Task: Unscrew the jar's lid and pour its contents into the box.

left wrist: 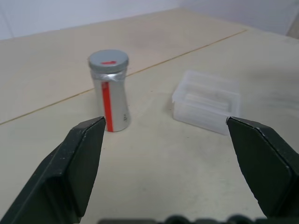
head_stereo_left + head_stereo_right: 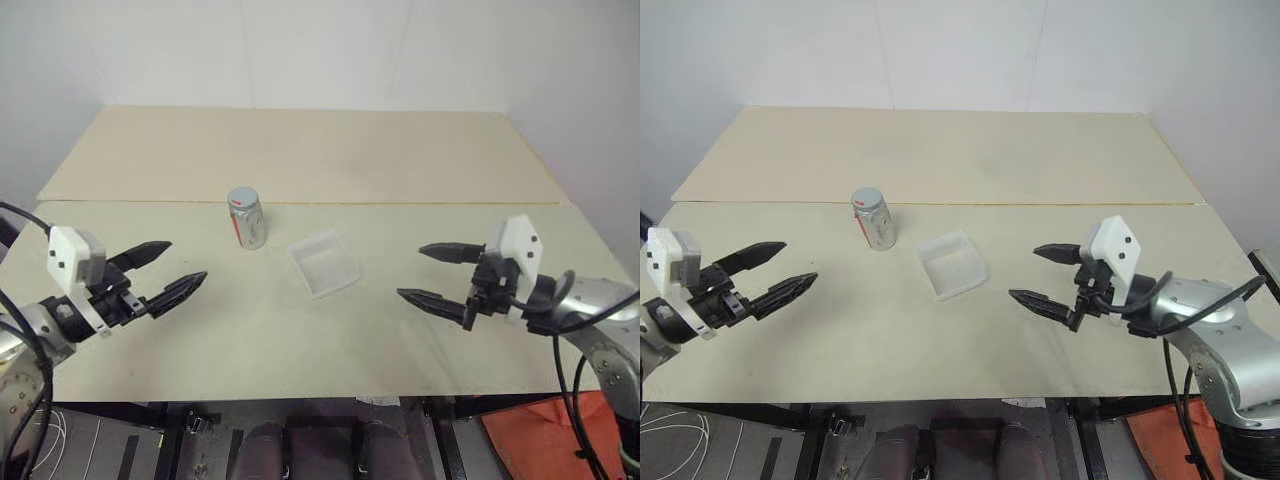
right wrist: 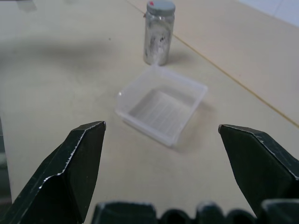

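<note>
Both claws released and empty: left gripper (image 2: 170, 268) and right gripper (image 2: 432, 272) held level above the table (image 2: 300, 150), spread wide and well apart on either side, fingers aimed inward, probably so either can close in on the work between them. Jar (image 2: 246, 218) upright near the table's middle, long axis vertical, lid (image 1: 108, 59) still on and facing up (contents not discernible); box (image 2: 324, 263) just beside it on the right-gripper side, flat, open side up, ready to receive the pour.
</note>
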